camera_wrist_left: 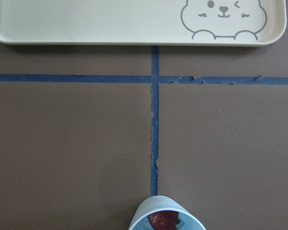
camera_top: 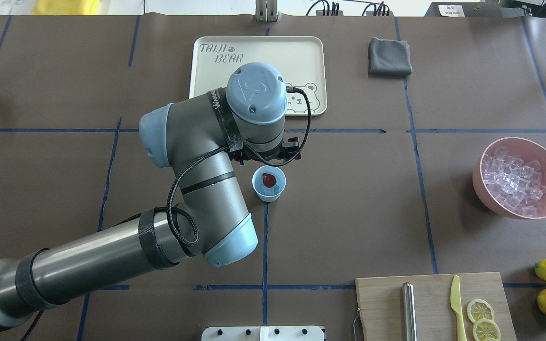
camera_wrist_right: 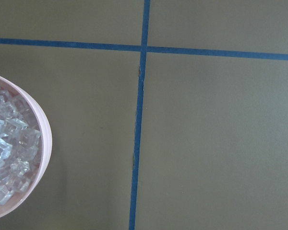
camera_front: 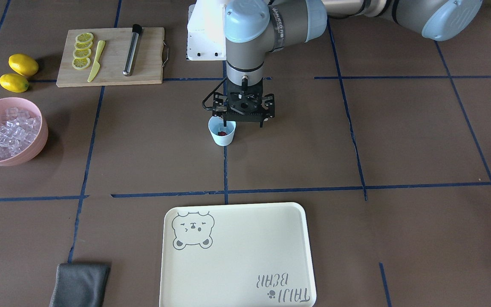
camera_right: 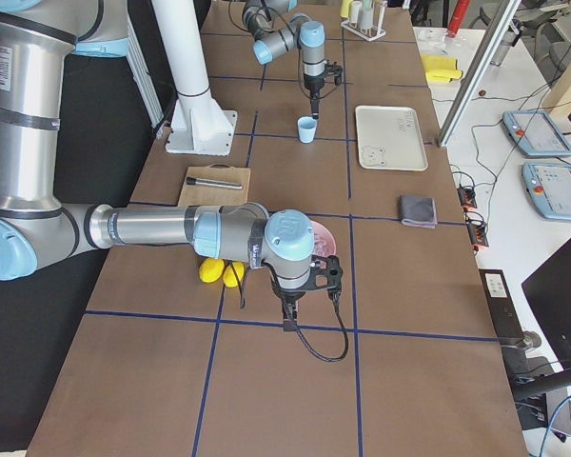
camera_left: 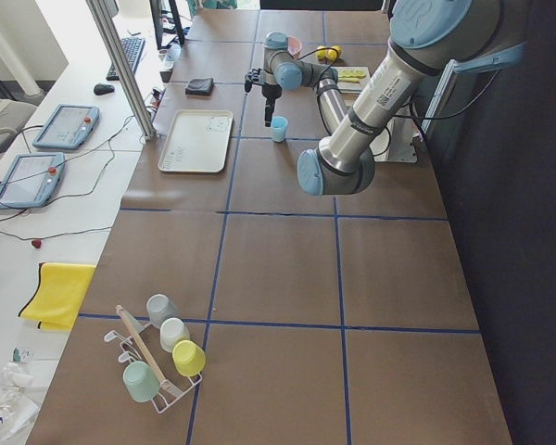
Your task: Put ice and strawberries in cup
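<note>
- Noted cup (camera_top: 269, 199) mid-bench, strawberry (camera_top: 268, 179) inside; left gripper (camera_front: 243, 123) just above it, spread, empty.
- Found ice (camera_top: 514, 182) in pink bowl (camera_top: 477, 187) near bench's right end; judged right gripper (camera_right: 290, 314) nearer; it is open.

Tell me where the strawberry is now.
In the overhead view, the strawberry lies inside the cup, near the table's middle, on a blue tape line.

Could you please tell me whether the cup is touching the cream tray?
Apart. The left wrist view shows bare brown table and a blue tape line between the cup and the tray.
</note>
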Robot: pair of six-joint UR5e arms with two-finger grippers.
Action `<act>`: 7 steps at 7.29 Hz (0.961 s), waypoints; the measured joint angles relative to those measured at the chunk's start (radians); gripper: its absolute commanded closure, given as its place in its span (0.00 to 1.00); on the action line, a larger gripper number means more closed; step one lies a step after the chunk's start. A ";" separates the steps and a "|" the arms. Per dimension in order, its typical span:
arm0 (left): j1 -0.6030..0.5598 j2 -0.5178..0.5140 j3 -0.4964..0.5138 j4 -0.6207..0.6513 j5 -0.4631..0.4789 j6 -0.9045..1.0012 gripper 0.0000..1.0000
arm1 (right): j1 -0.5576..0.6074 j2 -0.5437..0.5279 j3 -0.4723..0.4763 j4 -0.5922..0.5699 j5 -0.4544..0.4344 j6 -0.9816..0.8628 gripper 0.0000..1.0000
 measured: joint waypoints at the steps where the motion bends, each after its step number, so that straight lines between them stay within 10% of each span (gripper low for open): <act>1: -0.069 0.071 -0.058 0.021 -0.067 0.102 0.00 | -0.001 0.001 -0.002 0.000 0.000 0.001 0.00; 7: -0.652 0.445 -0.141 0.186 -0.403 0.939 0.00 | -0.002 0.001 0.003 0.000 0.000 0.002 0.00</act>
